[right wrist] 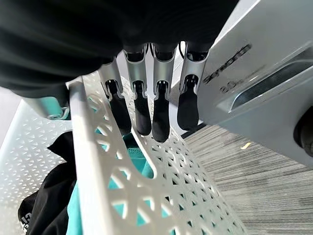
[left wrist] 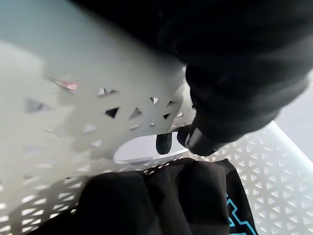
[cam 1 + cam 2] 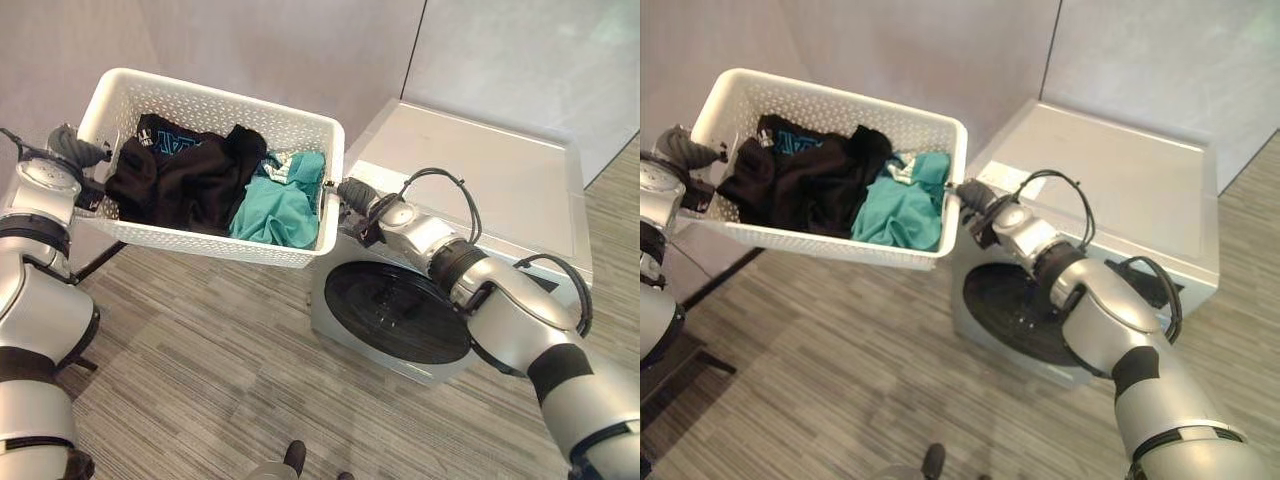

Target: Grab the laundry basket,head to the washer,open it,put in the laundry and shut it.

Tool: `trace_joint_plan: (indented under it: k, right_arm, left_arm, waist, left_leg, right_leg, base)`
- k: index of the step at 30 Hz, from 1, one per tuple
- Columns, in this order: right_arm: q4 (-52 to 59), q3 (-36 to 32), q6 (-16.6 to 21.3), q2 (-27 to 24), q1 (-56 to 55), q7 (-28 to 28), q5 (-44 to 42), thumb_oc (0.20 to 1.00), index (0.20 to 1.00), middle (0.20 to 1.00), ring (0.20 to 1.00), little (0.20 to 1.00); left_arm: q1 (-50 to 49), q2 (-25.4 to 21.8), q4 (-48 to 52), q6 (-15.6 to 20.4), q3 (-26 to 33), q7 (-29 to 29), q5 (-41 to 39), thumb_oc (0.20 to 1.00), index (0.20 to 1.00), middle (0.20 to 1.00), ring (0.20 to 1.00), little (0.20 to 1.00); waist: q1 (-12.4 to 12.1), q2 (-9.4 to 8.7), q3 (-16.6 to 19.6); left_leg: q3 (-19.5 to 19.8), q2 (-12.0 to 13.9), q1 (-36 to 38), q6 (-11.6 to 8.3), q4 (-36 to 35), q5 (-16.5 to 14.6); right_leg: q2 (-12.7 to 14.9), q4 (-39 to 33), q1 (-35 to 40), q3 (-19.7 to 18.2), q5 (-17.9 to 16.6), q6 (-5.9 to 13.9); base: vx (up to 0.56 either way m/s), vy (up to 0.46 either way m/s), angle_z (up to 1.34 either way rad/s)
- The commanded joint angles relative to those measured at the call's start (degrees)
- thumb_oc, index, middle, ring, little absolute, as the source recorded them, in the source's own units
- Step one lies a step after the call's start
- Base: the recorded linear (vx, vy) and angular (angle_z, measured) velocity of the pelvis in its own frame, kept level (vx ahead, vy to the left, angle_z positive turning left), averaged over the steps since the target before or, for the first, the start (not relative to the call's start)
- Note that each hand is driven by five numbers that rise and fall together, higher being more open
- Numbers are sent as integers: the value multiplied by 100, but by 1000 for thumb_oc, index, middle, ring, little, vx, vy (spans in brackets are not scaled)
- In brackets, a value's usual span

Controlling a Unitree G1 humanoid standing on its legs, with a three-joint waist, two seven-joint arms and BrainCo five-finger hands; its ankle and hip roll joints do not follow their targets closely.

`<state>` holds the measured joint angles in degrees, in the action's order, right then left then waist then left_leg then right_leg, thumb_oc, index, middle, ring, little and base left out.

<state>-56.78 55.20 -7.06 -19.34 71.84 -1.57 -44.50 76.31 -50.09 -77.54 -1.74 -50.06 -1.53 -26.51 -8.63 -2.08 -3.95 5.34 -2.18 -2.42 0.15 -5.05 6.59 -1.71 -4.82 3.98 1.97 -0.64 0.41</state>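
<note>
I hold a white perforated laundry basket (image 3: 220, 100) up in the air between both hands. Black clothes (image 3: 185, 180) and a teal garment (image 3: 285, 205) lie inside it. My left hand (image 3: 72, 148) grips the basket's left end, and a dark fingertip (image 2: 164, 143) pokes through the handle slot. My right hand (image 3: 355, 195) clamps the right end, its fingers (image 1: 144, 117) running down the outside of the wall. The silver washer (image 3: 480, 170) stands just beyond and below the basket's right end. Its dark round door (image 3: 395, 310) is shut.
A grey wall (image 3: 300, 50) rises behind the basket and the washer. Striped wood-look floor (image 3: 220, 350) spreads in front of the washer. A black frame leg (image 3: 95, 262) slants under the basket's left end.
</note>
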Motion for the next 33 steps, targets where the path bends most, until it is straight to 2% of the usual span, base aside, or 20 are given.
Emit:
trace_joint_plan:
  k: [1, 5, 7, 17, 21, 22, 23, 24, 25, 26, 28, 30, 31, 33]
  right_arm:
    - [-251, -451, 936, 32, 1235, -168, -833, 200, 200, 200, 200, 200]
    - [-30, -482, 945, -643, 1222, -258, -990, 200, 200, 200, 200, 200]
    - [-349, -564, 944, -893, 1269, -285, -1064, 200, 200, 200, 200, 200]
    - [-732, -591, 894, -1203, 1582, -316, -1167, 200, 200, 200, 200, 200]
    - [-655, -565, 920, -1257, 1573, -308, -1265, 200, 200, 200, 200, 200]
    - [-601, -576, 934, -1323, 1570, -298, -1312, 200, 200, 200, 200, 200]
    - [-599, -575, 934, -1324, 1571, -297, -1312, 200, 200, 200, 200, 200]
    - [-600, -543, 925, -1366, 1578, -290, -1309, 200, 200, 200, 200, 200]
    - [-592, -498, 914, -1451, 1605, -273, -1249, 200, 200, 200, 200, 200]
    - [-598, -413, 900, -1509, 1601, -290, -1148, 200, 200, 200, 200, 200]
    - [-598, -336, 868, -1542, 1569, -328, -985, 200, 200, 200, 200, 200]
    - [-580, -288, 864, -1517, 1521, -350, -871, 200, 200, 200, 200, 200]
    - [-505, -243, 883, -1561, 1385, -371, -738, 200, 200, 200, 200, 200]
    - [-496, -247, 908, -1613, 1356, -336, -764, 200, 200, 200, 200, 200]
  left_arm:
    - [1122, 334, -125, 546, -611, -34, -276, 200, 200, 200, 200, 200]
    - [1118, 279, 263, 600, -798, -136, -205, 200, 200, 200, 200, 200]
    - [1149, 429, 194, 609, -870, -164, -179, 200, 200, 200, 200, 200]
    - [1202, 861, 41, 617, -908, -94, -19, 200, 200, 200, 200, 200]
    - [1225, 958, 119, 633, -954, -37, 103, 200, 200, 200, 200, 200]
    - [1241, 989, 222, 638, -965, 0, 91, 200, 200, 200, 200, 200]
    - [1242, 989, 223, 637, -964, 0, 91, 200, 200, 200, 200, 200]
    - [1275, 1038, 223, 627, -974, -2, 79, 200, 200, 200, 200, 200]
    - [1287, 1122, 182, 614, -930, 6, 88, 200, 200, 200, 200, 200]
    - [1243, 1148, 171, 614, -886, 0, 118, 200, 200, 200, 200, 200]
    - [1182, 1147, 162, 604, -827, -25, 139, 200, 200, 200, 200, 200]
    - [1121, 1075, 108, 584, -770, -96, 119, 200, 200, 200, 200, 200]
    - [977, 944, 154, 597, -663, -93, 66, 200, 200, 200, 200, 200]
    - [929, 937, 132, 615, -627, -76, 38, 200, 200, 200, 200, 200]
  waist:
    - [18, -2, 313]
    - [124, 3, 278]
    - [159, 5, 254]
    - [316, -21, 189]
    - [339, 10, 113]
    - [390, 80, 35]
    - [390, 78, 37]
    - [440, 123, -23]
    - [567, 146, -73]
    - [634, 137, -92]
    - [673, 125, -121]
    - [758, 131, -166]
    - [800, 100, -185]
    - [844, 107, -198]
  left_leg:
    - [-221, 127, 344, -14, 444, -887]
    - [-279, 52, 332, 55, 512, -974]
    - [-320, 8, 306, 96, 582, -1031]
    - [-404, -140, 236, 225, 722, -1150]
    - [-373, -179, 202, 296, 829, -1213]
    - [-303, -180, 222, 340, 853, -1214]
    - [-303, -182, 216, 340, 857, -1216]
    - [-272, -158, 239, 343, 868, -1212]
    - [-183, -185, 332, 343, 846, -1225]
    - [-132, -216, 398, 336, 809, -1236]
    - [-136, -220, 469, 319, 799, -1268]
    - [-201, -179, 671, 261, 771, -1383]
    - [-157, -104, 851, 146, 925, -1480]
    - [-109, -57, 922, 126, 990, -1550]
  right_leg:
    - [676, 98, -122, 83, -103, 879]
    - [760, 170, -189, 8, -142, 945]
    - [801, 231, -242, -26, -163, 980]
    - [920, 385, -439, -186, -328, 1134]
    - [907, 923, -640, -235, -236, 1142]
    - [803, 1417, -829, -237, -198, 1140]
    - [805, 1443, -846, -239, -183, 1140]
    - [696, 1716, -961, -234, -105, 1123]
    - [465, 1721, -1157, -306, -56, 1071]
    - [366, 1553, -1251, -363, -66, 1011]
    - [366, 1374, -1305, -286, -151, 970]
    - [485, 892, -1485, 73, -445, 968]
    - [577, 537, -1678, 323, -667, 1026]
    - [542, 580, -1709, 228, -678, 1030]
  base:
    - [0, 89, -16]
    - [4, 87, -15]
    - [-3, 103, -5]
    - [-11, 80, -11]
    - [-22, 74, -11]
    - [-24, 74, -6]
    - [-21, 78, -5]
    - [51, 40, 0]
    - [101, 36, 4]
    - [111, 11, 2]
    - [108, -46, 30]
    - [253, -141, 22]
    - [338, -193, -20]
    - [225, -134, -10]
